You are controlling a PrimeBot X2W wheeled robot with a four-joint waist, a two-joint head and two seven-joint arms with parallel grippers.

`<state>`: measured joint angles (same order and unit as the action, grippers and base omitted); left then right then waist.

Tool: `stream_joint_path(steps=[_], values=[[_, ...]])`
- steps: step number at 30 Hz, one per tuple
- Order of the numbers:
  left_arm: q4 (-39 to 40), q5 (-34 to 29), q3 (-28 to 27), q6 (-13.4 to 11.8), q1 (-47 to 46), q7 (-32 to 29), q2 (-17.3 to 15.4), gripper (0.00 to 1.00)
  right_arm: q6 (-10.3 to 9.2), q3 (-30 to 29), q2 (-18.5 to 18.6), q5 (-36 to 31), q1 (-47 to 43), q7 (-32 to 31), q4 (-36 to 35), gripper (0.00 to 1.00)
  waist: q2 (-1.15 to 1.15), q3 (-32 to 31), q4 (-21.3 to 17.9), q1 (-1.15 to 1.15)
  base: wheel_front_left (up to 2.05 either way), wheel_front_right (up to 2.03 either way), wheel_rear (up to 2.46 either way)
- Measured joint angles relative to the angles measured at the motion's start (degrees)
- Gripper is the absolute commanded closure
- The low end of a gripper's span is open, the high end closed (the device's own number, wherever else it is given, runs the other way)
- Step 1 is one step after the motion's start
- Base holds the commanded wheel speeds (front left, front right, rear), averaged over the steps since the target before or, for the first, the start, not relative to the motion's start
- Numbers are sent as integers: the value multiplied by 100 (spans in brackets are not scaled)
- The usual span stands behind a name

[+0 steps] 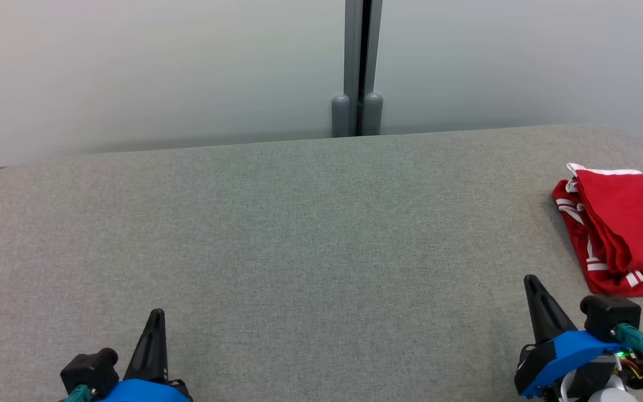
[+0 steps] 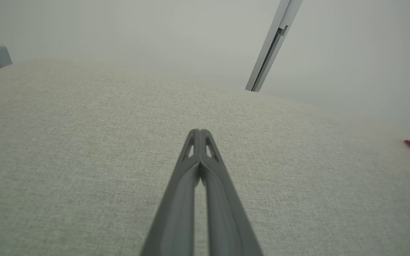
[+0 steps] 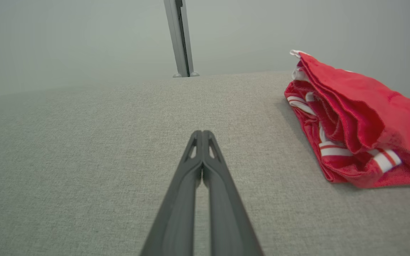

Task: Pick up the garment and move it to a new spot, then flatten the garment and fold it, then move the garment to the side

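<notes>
Grey woven worktop (image 1: 299,234) is carrying the red garment (image 1: 623,229) at its far right end, where the cloth is lying in a loose, layered bundle with white stripes showing along its edges. Its right part is running out of the head view, so how near it is sitting to the worktop's edge cannot be told. Right tool (image 1: 532,281) is resting just beside the garment's near corner, apart from it, fingers pressed together and pinching nothing. Left tool (image 1: 157,314) is sitting well apart at the near left, likewise pressed together and holding nothing.

Risks, as judged: a pinch taking only the top layer is likely to be pulling the bundle open. A nudge from closed fingers may be shoving the cloth towards the rounded corner and off it. The textured covering may be catching the fabric and wrinkling it during any slide.

Beyond the worktop, pale frosted wall panels (image 1: 132,67) are meeting at a grey upright post (image 1: 358,67).
</notes>
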<state>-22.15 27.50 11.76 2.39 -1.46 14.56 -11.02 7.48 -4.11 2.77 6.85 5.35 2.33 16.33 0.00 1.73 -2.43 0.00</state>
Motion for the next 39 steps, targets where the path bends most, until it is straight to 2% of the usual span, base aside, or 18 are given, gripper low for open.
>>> stream_joint_path(steps=[19,39], values=[[155,1551,-410,113,-15,-514,204,100,0,-52,-7,2053,-1,-224,-22,100,0,-24,37,0,0,0,0],[325,2881,-788,216,-127,-950,374,100,-1,-98,-7,3810,3,-386,-74,100,0,-49,76,0,0,0,0]])
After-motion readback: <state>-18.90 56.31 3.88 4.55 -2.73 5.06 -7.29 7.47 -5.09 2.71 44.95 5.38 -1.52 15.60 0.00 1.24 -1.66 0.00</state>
